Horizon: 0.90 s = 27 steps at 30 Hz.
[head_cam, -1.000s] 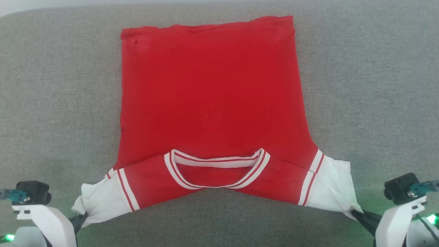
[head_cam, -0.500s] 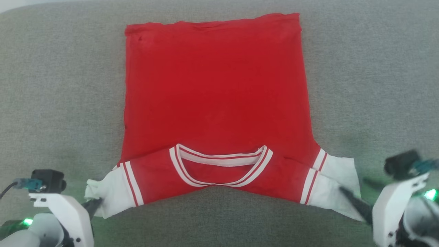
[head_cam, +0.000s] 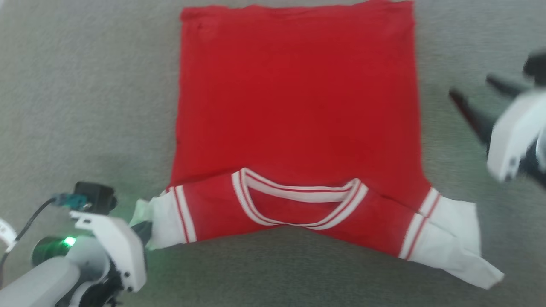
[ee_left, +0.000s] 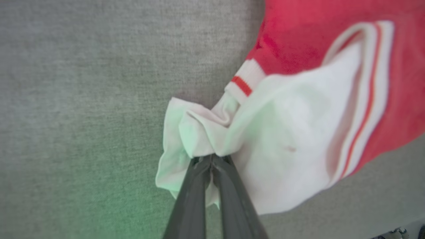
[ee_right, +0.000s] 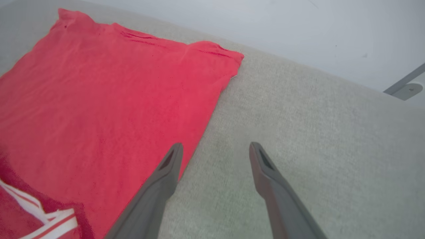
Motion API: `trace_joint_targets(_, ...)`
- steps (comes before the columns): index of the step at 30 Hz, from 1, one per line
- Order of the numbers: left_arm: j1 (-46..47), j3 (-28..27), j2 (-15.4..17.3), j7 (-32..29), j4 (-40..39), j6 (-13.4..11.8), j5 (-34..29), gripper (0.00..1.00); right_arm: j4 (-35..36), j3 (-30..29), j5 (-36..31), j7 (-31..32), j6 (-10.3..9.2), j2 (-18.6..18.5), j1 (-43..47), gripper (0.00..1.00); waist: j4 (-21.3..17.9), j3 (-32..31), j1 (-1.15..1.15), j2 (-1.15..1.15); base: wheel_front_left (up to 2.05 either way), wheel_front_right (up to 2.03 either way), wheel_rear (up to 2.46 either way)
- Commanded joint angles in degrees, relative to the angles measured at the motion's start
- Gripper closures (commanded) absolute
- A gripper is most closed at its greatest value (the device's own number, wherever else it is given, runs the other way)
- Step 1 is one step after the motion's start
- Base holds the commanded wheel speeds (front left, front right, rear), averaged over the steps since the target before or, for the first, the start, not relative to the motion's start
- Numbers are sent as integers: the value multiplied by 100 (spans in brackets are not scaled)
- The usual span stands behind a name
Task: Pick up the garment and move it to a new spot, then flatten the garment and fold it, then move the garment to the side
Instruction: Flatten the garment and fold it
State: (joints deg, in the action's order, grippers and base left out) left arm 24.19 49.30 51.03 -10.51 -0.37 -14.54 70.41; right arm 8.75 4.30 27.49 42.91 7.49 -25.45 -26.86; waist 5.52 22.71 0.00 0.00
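Nearest, the left fingers (ee_left: 202, 172) are clamped tight on the bunched white left sleeve (ee_left: 292, 132) at the near left corner of the garment (head_cam: 298, 106); the garment lies spread on the grey tabletop (head_cam: 85, 106), plain red side up, with the striped collar (head_cam: 298, 204) turned over along its near edge; its right sleeve (head_cam: 452, 238) lies loose and skewed; farther along, the right fingers (ee_right: 167, 172) are spread wide and empty, just off the garment's right edge. To flatten well, I judge: draw the left sleeve gently outward; take the right sleeve low; pull both evenly, without dragging the far hem.
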Motion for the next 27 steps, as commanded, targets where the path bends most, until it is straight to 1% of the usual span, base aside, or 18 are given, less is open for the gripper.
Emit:
trace_joint_targets(1, 152, 91, -262, -54, 40, 76, -79, 100, -215, 82, -38, -66, 1, -33, -333, 0, 221, 184, 0, 0, 0, 0, 0)
trace_joint_targets(8, 596, 243, -732, -122, 297, 342, -256, 100, -1888, 502, -76, -140, 1, -154, -2101, 0, 750, 603, 0, 0, 0, 0, 0)
trace_joint_targets(11, 745, 307, -932, -134, 485, 465, -313, 100, -2666, 571, -155, -84, 1, -194, -2711, 0, 972, 758, 0, 0, 0, 0, 0)
trace_joint_targets(14, 873, 370, -1095, -138, 689, 579, -373, 100, -3427, 588, -287, 100, 1, -215, -3157, 0, 1163, 892, 0, 0, 0, 0, 0)
trace_joint_targets(19, 992, 437, -1319, -123, 1018, 731, -408, 100, -4503, 395, -512, 615, 1, -90, -3643, 0, 1380, 1022, 0, 0, 0, 0, 0)
trace_joint_targets(24, 1053, 486, -1468, -101, 1307, 859, -404, 100, -5623, 24, -855, 1364, -1, 139, -3618, 0, 1471, 1064, 0, 0, 0, 0, 0)
trace_joint_targets(25, 1065, 490, -1493, -99, 1356, 888, -395, 100, -5773, -19, -964, 1497, -4, 180, -3584, 0, 1478, 1064, 0, 0, 0, 0, 0)
trace_joint_targets(26, 1065, 490, -1493, -99, 1356, 888, -395, 100, -5773, -19, -964, 1497, -4, 180, -3584, 0, 1478, 1064, 0, 0, 0, 0, 0)
trace_joint_targets(27, 1085, 495, -1514, -95, 1407, 898, -397, 100, -5861, 0, -1042, 1589, -4, 230, -3572, 51, 1483, 1064, 0, 0, 0, 0, 0)
